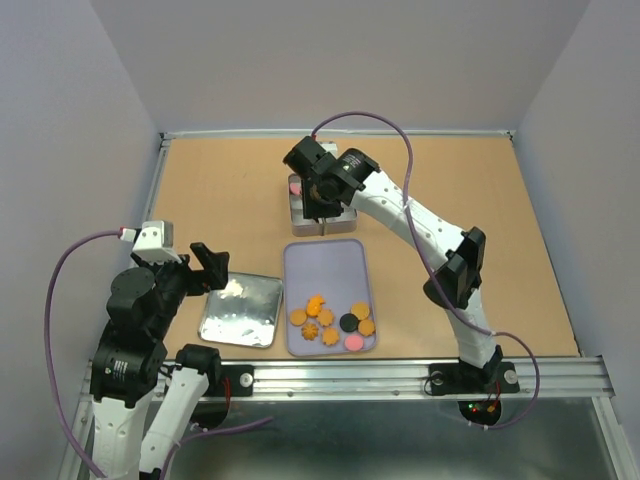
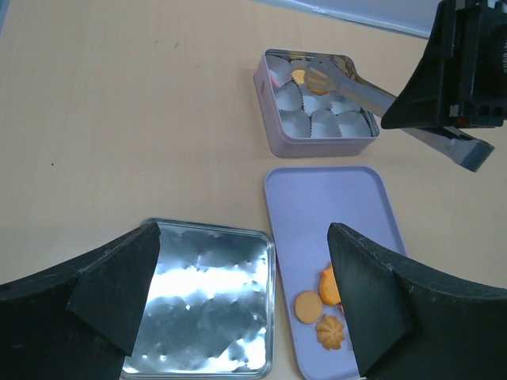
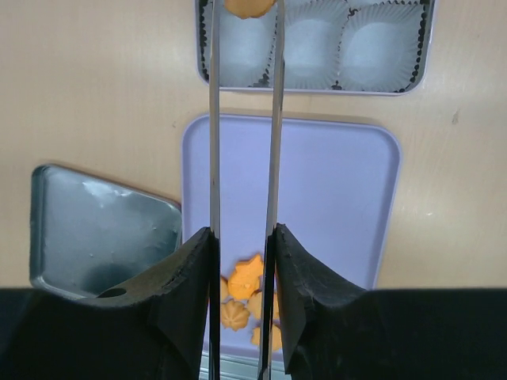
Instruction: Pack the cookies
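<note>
Top external view: on the bench (image 1: 220,190) lies the lavender tray (image 1: 325,265), with the lid (image 1: 245,315) just left of it under the left claw (image 2: 238,309), which gapes wide and empty. Beyond the tray, the tin (image 2: 317,146) is mostly hidden by the right claw (image 3: 242,241), clamped on tongs (image 3: 212,158) whose tips pinch an orange cookie (image 3: 249,6) over the tin, cut off at the wrist view's top edge. The other cookies (image 1: 330,322) cluster at the tray's near end, partly blocked in both wrist views.
</note>
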Robot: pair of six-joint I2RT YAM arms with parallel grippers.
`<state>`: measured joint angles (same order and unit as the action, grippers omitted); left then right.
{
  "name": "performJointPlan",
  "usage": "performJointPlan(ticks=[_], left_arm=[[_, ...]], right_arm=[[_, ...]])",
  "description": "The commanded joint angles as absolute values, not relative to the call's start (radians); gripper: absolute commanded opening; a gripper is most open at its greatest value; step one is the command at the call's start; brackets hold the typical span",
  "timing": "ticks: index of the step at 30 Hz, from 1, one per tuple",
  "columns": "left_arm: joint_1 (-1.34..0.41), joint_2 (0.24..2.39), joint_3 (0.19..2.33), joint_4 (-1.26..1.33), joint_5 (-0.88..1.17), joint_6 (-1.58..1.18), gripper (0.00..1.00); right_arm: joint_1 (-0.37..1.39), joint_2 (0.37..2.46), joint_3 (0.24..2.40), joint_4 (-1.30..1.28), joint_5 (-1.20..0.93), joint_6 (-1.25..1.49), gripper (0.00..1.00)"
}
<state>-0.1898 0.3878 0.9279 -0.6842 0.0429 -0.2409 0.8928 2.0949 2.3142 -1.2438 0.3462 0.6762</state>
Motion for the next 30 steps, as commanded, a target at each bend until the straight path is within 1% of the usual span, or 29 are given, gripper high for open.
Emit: performJointPlan(ticks=[1, 19, 23, 30], left_arm=[[-0.195, 0.371, 0.917, -0.635, 0.041, -0.232, 0.99], [-0.213, 0.379, 0.914, -0.634, 0.087, -0.218, 0.99], [-0.221, 0.38, 0.913, -0.632, 0.087, -0.218, 0.99], [-0.225, 0.385, 0.911, -0.627, 0.083, -0.218, 0.99]], right_arm=[[0.861, 2.121, 2.375, -1.189, 0.296, 0.64, 0.36], [0.81, 2.243, 2.404, -1.121, 0.249, 0.624, 0.36], [0.798, 2.255, 2.411, -1.108, 0.245, 0.62, 0.39], [0.787, 2.266, 2.434, -1.101, 0.227, 0.62, 0.49]])
